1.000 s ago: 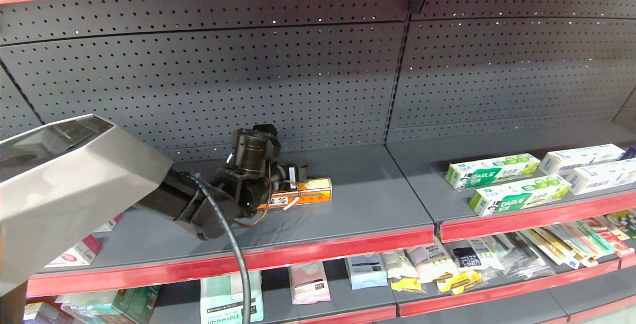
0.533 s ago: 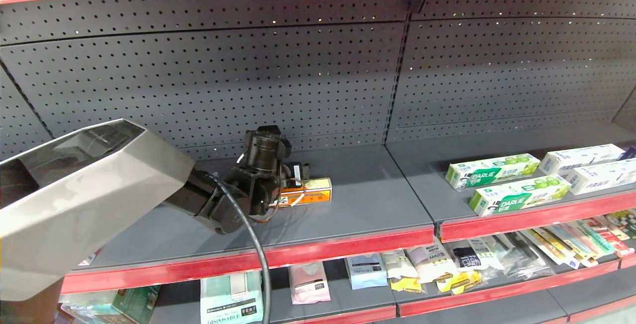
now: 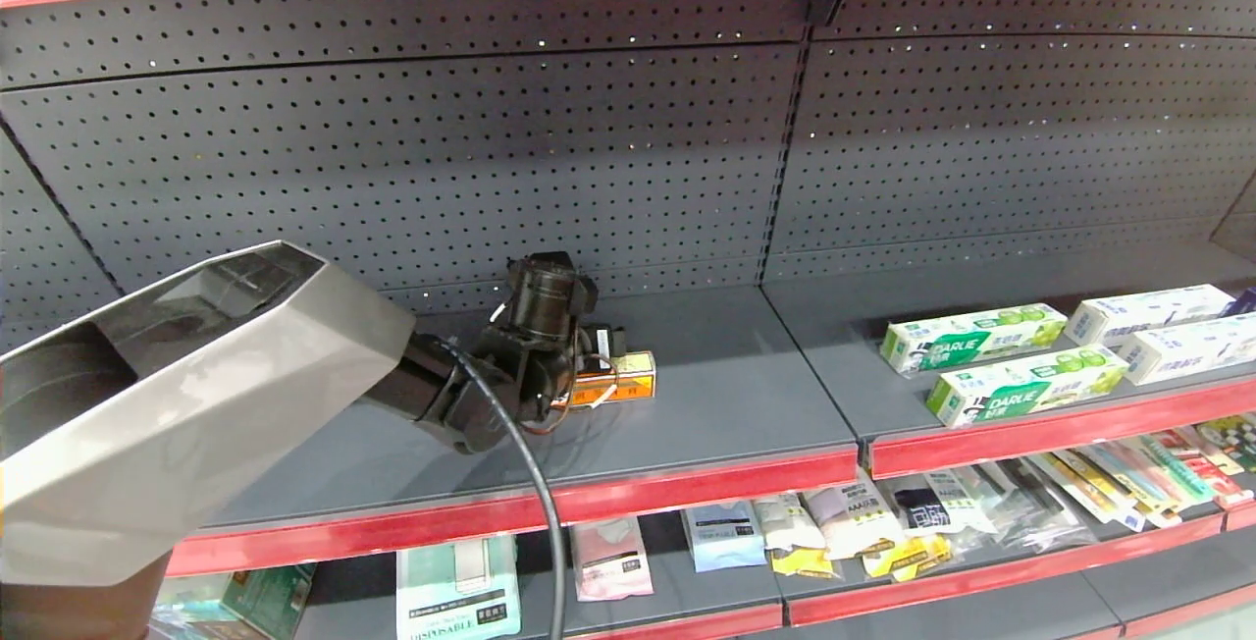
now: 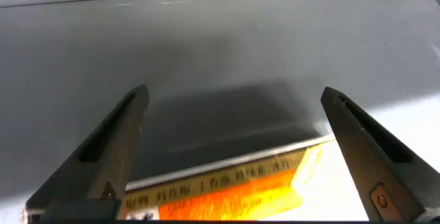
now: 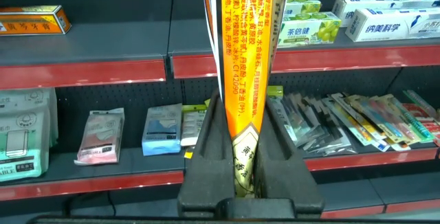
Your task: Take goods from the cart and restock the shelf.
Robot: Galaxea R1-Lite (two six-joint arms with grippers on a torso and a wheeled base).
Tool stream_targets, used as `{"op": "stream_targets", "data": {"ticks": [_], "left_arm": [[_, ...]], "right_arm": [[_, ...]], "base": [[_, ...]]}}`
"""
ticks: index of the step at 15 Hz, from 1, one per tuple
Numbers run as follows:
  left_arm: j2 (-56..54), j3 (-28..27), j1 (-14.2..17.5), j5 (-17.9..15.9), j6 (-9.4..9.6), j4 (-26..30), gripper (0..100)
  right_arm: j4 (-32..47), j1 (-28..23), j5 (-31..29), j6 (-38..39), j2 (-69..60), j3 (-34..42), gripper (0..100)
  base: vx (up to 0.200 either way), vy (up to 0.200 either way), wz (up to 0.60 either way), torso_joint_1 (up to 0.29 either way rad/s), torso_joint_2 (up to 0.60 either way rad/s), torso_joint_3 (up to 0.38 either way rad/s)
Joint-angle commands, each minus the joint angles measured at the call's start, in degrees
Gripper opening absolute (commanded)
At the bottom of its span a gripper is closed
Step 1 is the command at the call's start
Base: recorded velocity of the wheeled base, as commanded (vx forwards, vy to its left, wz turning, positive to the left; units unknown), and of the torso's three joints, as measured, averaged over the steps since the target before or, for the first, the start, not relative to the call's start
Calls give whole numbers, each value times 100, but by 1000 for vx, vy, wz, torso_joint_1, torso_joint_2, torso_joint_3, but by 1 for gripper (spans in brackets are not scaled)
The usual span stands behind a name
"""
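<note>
left gripper (image 4: 234, 100): fingers gaping wide, straddling the shelved orange box (image 3: 628, 377)
shelved orange box: lying flat on the middle shelf (image 3: 706, 404), toward its back
right gripper (image 5: 240, 124): clamping a second orange box (image 5: 242, 38), box standing upright

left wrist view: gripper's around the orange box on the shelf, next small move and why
Probably ease the left gripper a little further down around the orange box: it lies flat on the shelf, the gripper is open either side, and the right gripper holds a second box.
</note>
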Motion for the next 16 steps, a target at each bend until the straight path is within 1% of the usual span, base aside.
{"op": "stream_targets", "data": {"ticks": [1,4,7,10,14,16], "left_arm": [[84,-273,-76,10,-23,216,100],[84,-202,-84,168,-23,278,100],[66,-79,-76,177,-41,278,100],[66,158,-67,177,-50,234,100],[22,193,-76,177,-50,243,100],[-74,299,-67,151,-50,243,100]], "right_arm": [[-2,1,-2,-2,-2,-2,0],[-2,1,6,-2,-2,-2,0],[-2,1,6,-2,-2,-2,0],[-2,1,6,-2,-2,-2,0],[-2,1,6,-2,-2,-2,0],[-2,1,6,-2,-2,-2,0]], "base": [[0,0,0,0,0,0],[0,0,0,0,0,0],[0,0,0,0,0,0],[0,0,0,0,0,0],[0,0,0,0,0,0],[0,0,0,0,0,0]]}}
